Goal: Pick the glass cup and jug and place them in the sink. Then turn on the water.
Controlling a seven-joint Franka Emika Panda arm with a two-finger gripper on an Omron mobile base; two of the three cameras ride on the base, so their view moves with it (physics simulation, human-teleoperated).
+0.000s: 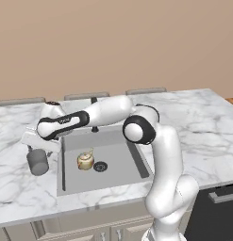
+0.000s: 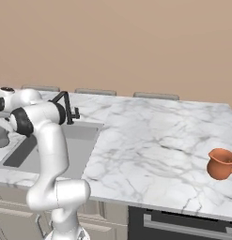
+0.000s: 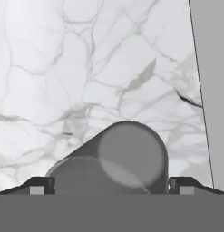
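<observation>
Now the arm reaches leftward across the sink [image 1: 132,164], forearm nearly level, hand turned down over the marble worktop [image 1: 14,179] left of the basin. Its pincer [image 3: 111,186] straddles the glass cup [image 1: 38,161], a fingertip on either side; whether the tips press the cup, I cannot tell. A small golden teapot [image 1: 85,160] sits in the basin beside the drain. Well apart, the jug [image 2: 221,163] stands upright on the worktop's right end.
</observation>
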